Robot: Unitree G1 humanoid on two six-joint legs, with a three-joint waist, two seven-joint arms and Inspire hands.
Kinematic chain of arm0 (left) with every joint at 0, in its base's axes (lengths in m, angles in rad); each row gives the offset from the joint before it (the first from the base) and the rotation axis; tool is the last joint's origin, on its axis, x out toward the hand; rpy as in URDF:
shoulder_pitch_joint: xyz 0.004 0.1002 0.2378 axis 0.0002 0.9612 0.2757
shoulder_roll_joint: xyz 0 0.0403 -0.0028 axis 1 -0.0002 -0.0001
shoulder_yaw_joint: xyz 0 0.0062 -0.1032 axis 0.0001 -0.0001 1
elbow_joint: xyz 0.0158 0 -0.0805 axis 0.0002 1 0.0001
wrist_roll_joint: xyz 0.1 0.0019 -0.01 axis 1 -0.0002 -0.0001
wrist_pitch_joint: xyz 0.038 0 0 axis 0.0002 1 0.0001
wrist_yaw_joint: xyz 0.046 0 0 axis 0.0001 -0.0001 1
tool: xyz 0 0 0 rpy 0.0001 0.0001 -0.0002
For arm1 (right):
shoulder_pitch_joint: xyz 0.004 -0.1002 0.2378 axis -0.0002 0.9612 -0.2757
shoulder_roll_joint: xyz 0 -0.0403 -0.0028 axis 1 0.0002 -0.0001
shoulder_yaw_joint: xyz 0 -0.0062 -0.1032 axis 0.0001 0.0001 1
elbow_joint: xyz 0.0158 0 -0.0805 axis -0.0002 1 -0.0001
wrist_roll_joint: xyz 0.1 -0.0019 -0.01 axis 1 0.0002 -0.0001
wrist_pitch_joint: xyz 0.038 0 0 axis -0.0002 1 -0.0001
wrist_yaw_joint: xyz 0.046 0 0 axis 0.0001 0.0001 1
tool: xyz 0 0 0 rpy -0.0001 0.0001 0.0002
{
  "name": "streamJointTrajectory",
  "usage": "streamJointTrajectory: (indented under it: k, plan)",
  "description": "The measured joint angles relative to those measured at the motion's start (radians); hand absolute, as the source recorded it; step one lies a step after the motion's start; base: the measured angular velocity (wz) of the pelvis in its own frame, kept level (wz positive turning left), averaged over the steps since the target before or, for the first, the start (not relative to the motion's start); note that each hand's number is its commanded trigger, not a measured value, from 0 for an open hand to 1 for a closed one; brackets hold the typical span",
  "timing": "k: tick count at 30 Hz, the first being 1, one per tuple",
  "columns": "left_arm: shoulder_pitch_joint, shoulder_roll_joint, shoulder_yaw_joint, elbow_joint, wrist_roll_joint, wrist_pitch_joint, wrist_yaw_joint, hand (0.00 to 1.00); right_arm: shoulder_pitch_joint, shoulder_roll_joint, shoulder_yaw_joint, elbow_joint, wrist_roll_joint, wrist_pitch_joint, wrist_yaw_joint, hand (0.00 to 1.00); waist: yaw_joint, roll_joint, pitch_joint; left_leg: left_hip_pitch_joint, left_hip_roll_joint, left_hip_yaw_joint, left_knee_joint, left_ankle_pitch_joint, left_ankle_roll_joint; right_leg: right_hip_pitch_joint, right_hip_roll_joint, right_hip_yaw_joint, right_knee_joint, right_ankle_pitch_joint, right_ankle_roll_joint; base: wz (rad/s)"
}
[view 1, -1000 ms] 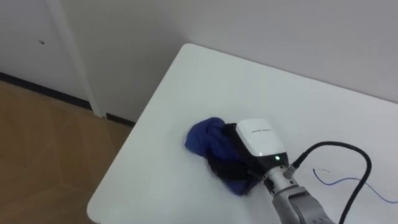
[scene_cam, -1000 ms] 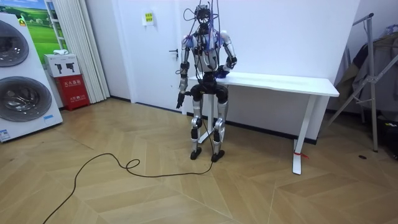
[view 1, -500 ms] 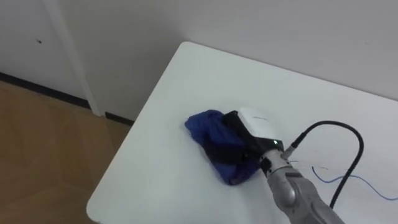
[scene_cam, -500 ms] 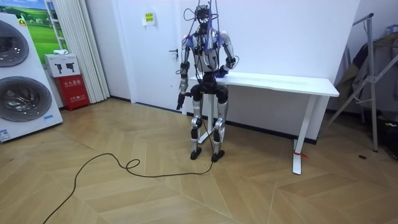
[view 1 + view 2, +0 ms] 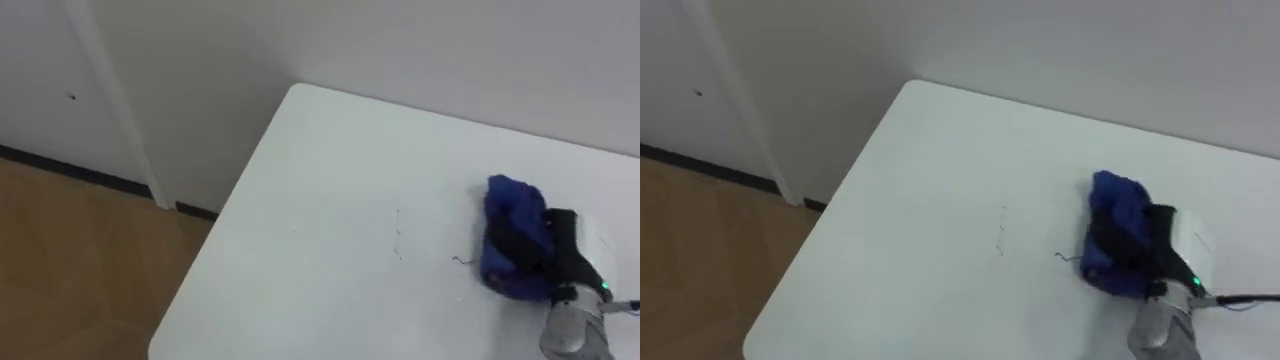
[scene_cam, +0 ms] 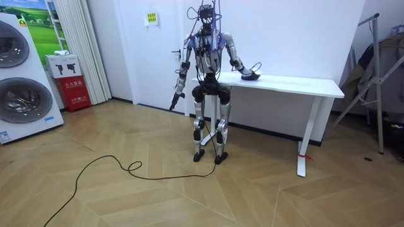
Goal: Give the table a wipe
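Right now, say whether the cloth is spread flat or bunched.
Bunched: the blue cloth lies in a crumpled lump on the white table, under the right robot hand.

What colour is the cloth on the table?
The cloth is blue, clearest in the left eye view.

White tabletop [image 5: 320,180]. Blue cloth [image 5: 508,238] lies bunched on it. Thin dark marks [image 5: 397,238] just left of cloth; tabletop's rounded corner well left.
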Motion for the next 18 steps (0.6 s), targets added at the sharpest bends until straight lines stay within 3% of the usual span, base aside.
streamJointTrajectory:
  k: [2, 4, 9, 12, 14, 16, 18]
  plan:
    - [0.012, 0.000, 0.014, -0.039, 0.001, -0.001, -0.001, 0.00, 0.039, -0.033, -0.067, 0.040, -0.012, 0.000, -0.012, 1.00, -0.028, -0.007, -0.0037, 0.012, 0.003, 0.000, -0.001, -0.001, 0.001, 0.012, 0.001, -0.004, 0.001, 0.000, 0.000, 0.00]
    - [0.017, -0.001, 0.026, -0.065, 0.001, -0.005, -0.001, 0.00, 0.081, -0.040, -0.128, 0.057, -0.013, 0.000, -0.023, 1.00, -0.037, -0.018, -0.0084, 0.017, 0.007, 0.004, -0.003, -0.002, 0.000, 0.013, 0.005, -0.001, 0.001, 0.000, 0.000, -0.07]
    - [0.018, -0.007, 0.045, -0.069, 0.000, -0.016, -0.001, 0.00, 0.150, -0.050, -0.211, 0.060, 0.002, 0.019, -0.033, 1.00, -0.057, -0.028, -0.0067, 0.040, 0.017, 0.030, -0.002, -0.015, -0.007, 0.027, 0.012, 0.023, 0.004, -0.002, -0.005, -0.18]
    - [0.003, -0.007, 0.042, -0.069, 0.000, -0.016, -0.001, 0.00, 0.155, -0.053, -0.201, 0.024, -0.017, 0.063, -0.025, 1.00, -0.053, -0.032, -0.0033, 0.044, 0.018, 0.046, -0.002, -0.016, -0.008, 0.023, 0.015, 0.038, 0.006, -0.002, -0.008, -0.22]
    - [-0.014, -0.006, 0.012, -0.066, -0.013, -0.016, -0.001, 0.00, 0.151, -0.050, -0.165, -0.028, -0.056, 0.122, -0.014, 1.00, -0.043, -0.029, -0.0020, 0.045, 0.017, 0.052, -0.002, -0.015, -0.008, 0.017, 0.017, 0.053, 0.012, -0.002, -0.008, -0.18]
    - [-0.030, -0.007, -0.029, -0.066, -0.035, -0.016, -0.001, 0.00, 0.151, -0.046, -0.105, -0.103, -0.087, 0.180, -0.002, 1.00, -0.014, -0.030, 0.0058, 0.043, 0.020, 0.073, -0.004, -0.015, -0.008, -0.001, 0.019, 0.070, 0.024, -0.001, -0.011, -0.33]
    - [-0.075, -0.007, -0.069, -0.036, -0.042, -0.017, 0.000, 0.00, 0.146, -0.018, 0.031, -0.265, -0.202, 0.239, 0.049, 1.00, 0.030, -0.022, 0.0166, 0.034, 0.027, 0.107, -0.009, -0.013, -0.013, -0.034, 0.030, 0.104, 0.036, 0.005, -0.019, -0.48]
